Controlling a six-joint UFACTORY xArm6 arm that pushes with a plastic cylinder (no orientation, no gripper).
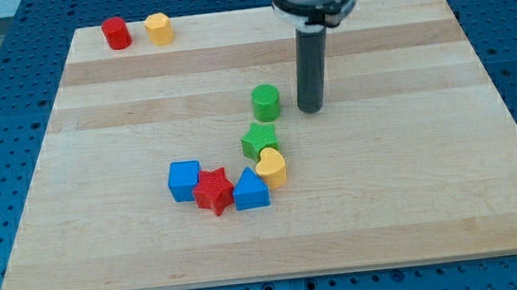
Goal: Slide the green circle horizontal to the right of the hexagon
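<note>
At mid-board: green circle [266,101] just above green star [260,140] | near top-left corner: yellow hexagon [160,29], well apart, so slide hardly begun | just right of circle: my tip [310,110], contact unclear | no claw fitted.

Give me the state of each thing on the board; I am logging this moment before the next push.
green circle: upright, just left of my tip, small gap.
my tip: on the board, touching no block.
yellow hexagon: top left, beside the red cylinder.
green star: below the circle, touching the yellow heart.
blue square, red star, blue triangle: packed in a row.
</note>
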